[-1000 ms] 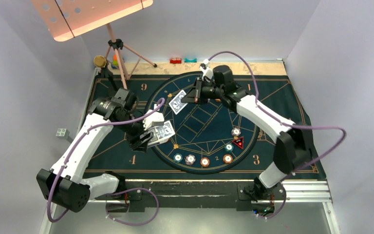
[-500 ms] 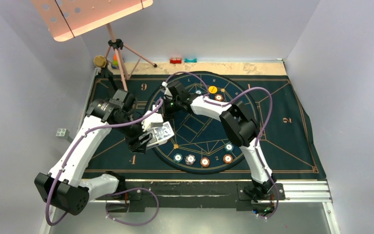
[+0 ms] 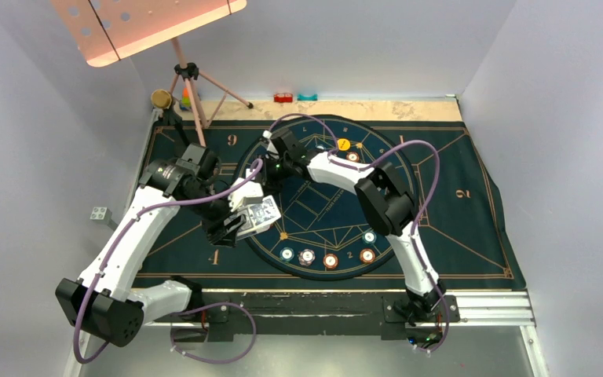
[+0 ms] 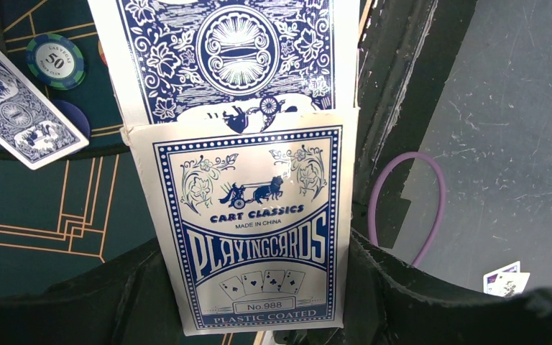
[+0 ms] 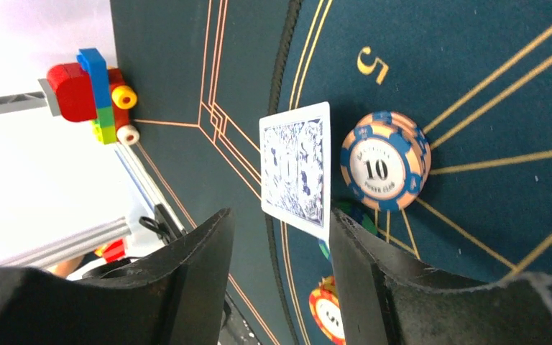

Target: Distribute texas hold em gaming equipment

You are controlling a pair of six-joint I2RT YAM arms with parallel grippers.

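Note:
My left gripper is shut on a white and blue playing card box, with blue-backed cards sticking out of its open end. Over the mat's left half, my right gripper stands open. Just beyond its fingertips one blue-backed card lies flat on the mat, beside a blue and orange chip stack. In the left wrist view the same card rests by a green chip. Several chips line the circle's near edge. A yellow disc sits at the back.
The dark blue gold-lined mat covers the table. A pink music stand tripod and a coloured brick toy stand at the back left corner. Small red and teal blocks sit on the back edge.
My right arm swung from the back centre to the mat's left half carrying a card. Its jaws have opened and the card now lies on the mat. The left arm kept still.

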